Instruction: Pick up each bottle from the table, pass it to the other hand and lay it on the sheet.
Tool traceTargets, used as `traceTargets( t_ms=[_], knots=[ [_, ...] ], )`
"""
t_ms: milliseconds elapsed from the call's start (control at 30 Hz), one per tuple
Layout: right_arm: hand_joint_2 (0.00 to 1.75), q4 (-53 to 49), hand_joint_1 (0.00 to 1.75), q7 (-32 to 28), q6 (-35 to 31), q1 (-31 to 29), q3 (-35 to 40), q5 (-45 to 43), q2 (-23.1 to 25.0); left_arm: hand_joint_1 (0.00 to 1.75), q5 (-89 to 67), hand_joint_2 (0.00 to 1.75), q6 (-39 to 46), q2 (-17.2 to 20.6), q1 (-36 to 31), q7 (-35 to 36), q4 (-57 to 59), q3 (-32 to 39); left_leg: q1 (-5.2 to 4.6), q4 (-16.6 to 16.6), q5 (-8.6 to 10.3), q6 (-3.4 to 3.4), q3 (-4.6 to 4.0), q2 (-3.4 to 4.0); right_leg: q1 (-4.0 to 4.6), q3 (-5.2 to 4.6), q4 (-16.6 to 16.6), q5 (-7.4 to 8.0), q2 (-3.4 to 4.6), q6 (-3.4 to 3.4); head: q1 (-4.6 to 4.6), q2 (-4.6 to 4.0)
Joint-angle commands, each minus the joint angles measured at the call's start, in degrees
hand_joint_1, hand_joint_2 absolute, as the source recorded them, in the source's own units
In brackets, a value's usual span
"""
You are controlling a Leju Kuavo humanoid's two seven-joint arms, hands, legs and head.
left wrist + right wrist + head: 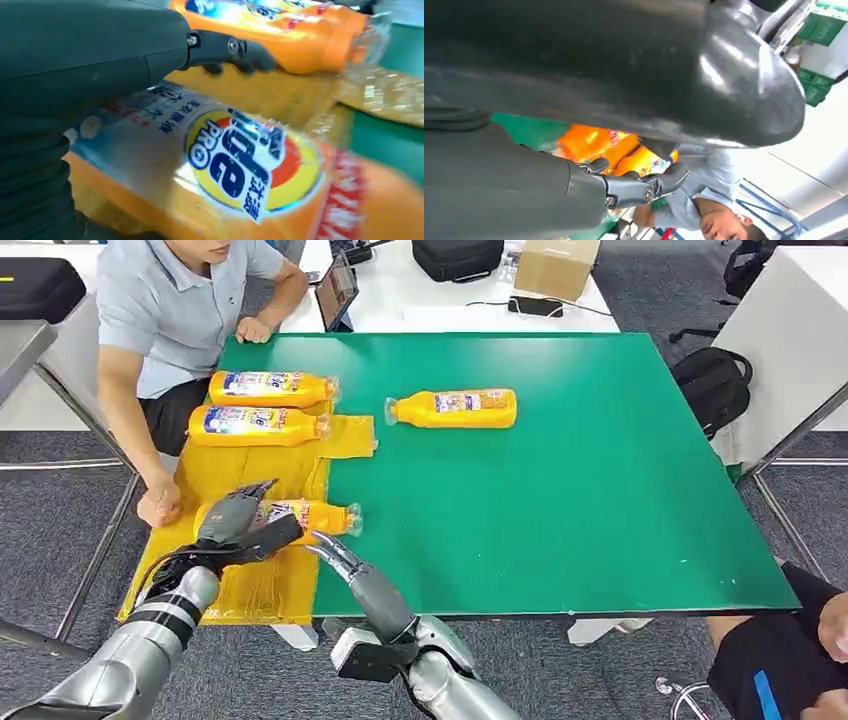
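Observation:
Three orange bottles lie on the yellow sheet (255, 585) at the table's left. Two of them (270, 388) (255, 426) lie side by side at its far end. My left hand (240, 522) is open over the third bottle (318, 515) near the front. Its blue and yellow label (240, 160) sits close under that palm. A fourth bottle (455, 408) lies on the green table (600, 520). My right hand (338, 552) is just in front of the third bottle's cap, with nothing in it.
A person in a light shirt (170, 300) sits at the far left corner, one hand (158, 505) on the sheet's left edge. Another person's knee (780, 670) is at the front right. A tablet (337, 290), a bag and a box sit on the white table behind.

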Motion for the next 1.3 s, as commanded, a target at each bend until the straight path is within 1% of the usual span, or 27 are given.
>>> traceTargets(
  t_ms=[33,100,133,267,300,333,400,467,500,533,567,600,633,667,700,733,767,800,833,867,900,933,967,1300],
  knots=[
    [0.00,3.9,0.00,-1.9,0.1,-2.3,5.8,-3.3,-2.0,0.00,18.7,1.75,-14.1,-0.6,13.9,-12.1,-18.7,3.6,-0.06,-0.2,-0.05,0.14,0.36,0.19,-0.02,0.30,-0.2,0.01,0.11,-0.14,0.02,0.00],
    [0.00,3.9,0.00,-1.9,0.1,-2.3,5.8,-3.3,-2.0,0.00,18.7,1.75,-14.1,-0.6,13.9,-12.1,-18.7,3.6,-0.07,-0.1,-0.03,0.08,0.20,0.05,-0.05,0.20,-0.1,-0.02,0.01,-0.06,0.02,0.00],
    [0.00,3.8,0.00,-1.9,0.0,-2.3,6.1,-3.5,-2.1,0.00,19.1,1.75,-14.0,-0.9,14.9,-11.0,-21.0,3.1,-0.04,-0.1,-0.05,0.13,0.24,0.12,0.00,0.23,-0.1,0.00,0.04,-0.12,0.02,0.00],
    [0.00,3.8,0.00,-1.9,0.0,-2.3,6.1,-3.5,-2.1,0.00,19.1,1.75,-14.0,-0.9,14.9,-11.0,-21.0,3.1,-0.02,-0.1,-0.02,0.07,0.11,0.01,0.00,0.10,-0.1,-0.03,-0.06,-0.10,0.02,0.00],
    [0.00,3.8,0.00,-1.9,0.0,-2.3,6.1,-3.5,-2.1,0.00,19.1,1.75,-14.0,-0.9,14.9,-11.0,-21.0,3.1,-0.01,-0.1,-0.04,0.10,0.21,0.05,0.03,0.19,-0.1,-0.04,-0.06,-0.18,0.02,0.00],
    [0.00,3.7,0.00,-1.9,0.1,-2.3,6.2,-3.8,-2.2,0.00,22.2,1.75,-15.7,-1.2,15.3,-13.5,-22.3,3.8,-0.02,-0.1,-0.03,0.09,0.16,0.00,0.02,0.14,-0.1,-0.04,-0.09,-0.15,0.02,0.00],
    [0.00,3.6,0.00,-1.9,-0.6,-2.1,6.7,-4.4,-2.5,0.00,30.3,1.75,-19.4,-3.1,18.2,-12.6,-29.2,4.9,-0.01,-0.1,-0.05,0.10,0.17,0.00,0.03,0.15,-0.1,-0.05,-0.09,-0.15,0.02,0.00],
    [0.00,3.0,0.00,-1.9,-1.3,-1.9,7.0,-4.8,-2.7,0.00,37.3,1.75,-20.1,-5.8,19.9,-10.9,-34.6,6.6,-0.01,-0.1,-0.08,0.14,0.18,0.03,0.05,0.17,-0.1,-0.06,-0.08,-0.15,0.02,0.00],
    [0.00,2.1,0.00,-1.9,-2.3,-1.5,7.3,-4.8,-3.0,0.00,42.7,1.75,-20.4,-7.7,20.3,-9.0,-37.1,8.1,0.01,0.0,-0.07,0.12,0.07,-0.04,0.06,0.06,-0.1,-0.06,-0.12,-0.10,0.00,0.00],
    [0.00,1.1,0.00,-1.9,-3.0,-1.2,7.9,-4.5,-3.4,0.00,45.8,1.75,-20.8,-8.6,20.4,-8.7,-38.2,8.9,0.02,0.0,-0.10,0.16,0.10,-0.06,0.08,0.11,-0.1,-0.10,-0.18,-0.14,0.00,0.00],
    [1.75,0.3,0.00,-1.9,-6.7,-1.1,10.1,-2.0,-4.5,0.00,53.1,1.75,-20.8,-10.8,20.2,-6.5,-39.9,11.0,0.03,0.1,-0.06,0.14,-0.06,-0.14,0.07,-0.04,-0.1,-0.08,-0.25,-0.09,0.02,0.00],
    [1.75,1.7,0.00,-1.9,-10.6,-1.6,11.1,2.2,-4.8,0.00,55.3,1.75,-18.9,-11.9,20.3,-6.3,-41.1,11.9,0.02,0.0,-0.02,0.11,-0.17,-0.16,0.05,-0.14,-0.1,-0.06,-0.25,-0.06,0.02,0.00],
    [1.75,1.8,0.00,-1.9,-13.0,-1.7,11.8,5.1,-5.2,0.00,56.0,1.75,-16.9,-12.3,20.5,-6.9,-42.2,12.2,0.02,0.0,-0.05,0.16,-0.13,-0.25,0.06,-0.04,-0.1,-0.10,-0.35,-0.09,0.04,0.00],
    [1.75,-0.2,0.00,-1.9,-12.5,-0.7,10.2,4.3,-5.5,0.00,56.4,1.75,-13.6,-13.3,21.2,-7.1,-43.8,13.2,0.01,0.0,-0.10,0.21,-0.05,-0.23,0.07,0.07,-0.1,-0.13,-0.35,-0.13,0.02,0.00],
    [1.75,-2.0,0.00,-1.9,-13.0,0.3,8.4,6.0,-5.7,0.00,57.6,1.75,-12.0,-14.0,22.3,-6.7,-45.3,14.0,0.01,0.0,-0.04,0.12,-0.17,-0.08,0.04,-0.10,-0.1,-0.05,-0.16,-0.09,0.02,0.00],
    [1.75,-3.9,0.00,-1.9,-13.5,1.2,6.8,7.2,-6.1,0.00,58.5,1.75,-10.7,-14.6,23.3,-6.2,-46.4,14.6,0.00,0.0,-0.08,0.16,-0.08,-0.09,0.05,0.01,-0.1,-0.08,-0.19,-0.13,0.02,0.00],
    [1.75,-9.1,0.00,-1.3,-14.2,3.4,4.2,8.3,-7.0,0.00,60.4,1.75,-9.1,-15.9,24.8,-6.2,-49.0,15.7,-0.01,0.0,-0.06,0.11,-0.14,-0.07,0.02,-0.09,-0.1,-0.05,-0.14,-0.10,0.04,0.00],
    [1.75,-12.8,0.00,-0.8,-14.1,5.1,1.9,8.7,-7.4,0.00,61.9,1.75,-7.9,-16.7,25.6,-6.1,-50.4,16.5,-0.03,0.0,-0.10,0.15,-0.04,-0.08,0.02,0.02,-0.1,-0.10,-0.18,-0.14,0.02,0.00],
    [1.75,-16.3,0.00,-0.5,-13.9,6.5,0.2,9.3,-7.9,0.00,62.7,1.75,-7.1,-16.8,26.3,-5.8,-51.6,16.5,-0.03,0.0,-0.04,0.08,-0.20,-0.10,0.00,-0.15,-0.1,-0.05,-0.16,-0.07,0.02,0.00],
    [1.75,-19.9,0.00,-0.4,-14.0,8.0,-1.9,9.4,-8.2,0.00,63.5,1.75,-6.3,-17.1,26.8,-5.4,-52.5,16.8,-0.02,0.0,-0.09,0.12,-0.14,-0.14,0.03,-0.08,-0.1,-0.11,-0.23,-0.12,0.00,0.00],
    [1.75,-23.5,0.00,-0.3,-17.1,9.9,-5.1,10.9,-7.9,0.00,63.9,1.75,-5.9,-17.2,27.4,-5.3,-53.3,16.9,-0.03,0.0,-0.05,0.10,-0.24,-0.19,0.00,-0.19,-0.1,-0.10,-0.27,-0.08,0.00,0.00],
    [1.75,-25.6,0.00,-0.1,-17.7,10.8,-6.4,11.1,-8.0,0.00,63.9,1.75,-5.9,-17.3,27.9,-5.2,-54.1,16.8,-0.02,0.0,-0.11,0.14,-0.14,-0.21,0.03,-0.08,-0.1,-0.16,-0.32,-0.14,0.02,0.00],
    [1.75,-27.1,0.00,0.3,-16.9,11.5,-7.1,11.9,-8.1,0.00,63.9,1.75,-5.9,-17.3,28.3,-5.2,-54.5,16.7,-0.02,0.0,-0.08,0.12,-0.22,-0.19,0.02,-0.17,-0.1,-0.12,-0.28,-0.10,0.02,0.00],
    [1.75,-26.0,0.00,0.1,-16.7,11.4,-7.2,12.2,-7.4,0.00,63.9,1.75,-5.9,-17.2,28.0,-5.2,-54.0,16.6,-0.02,0.0,-0.07,0.10,-0.20,-0.08,0.02,-0.18,-0.1,-0.06,-0.17,-0.12,0.02,0.00]
  ],
)
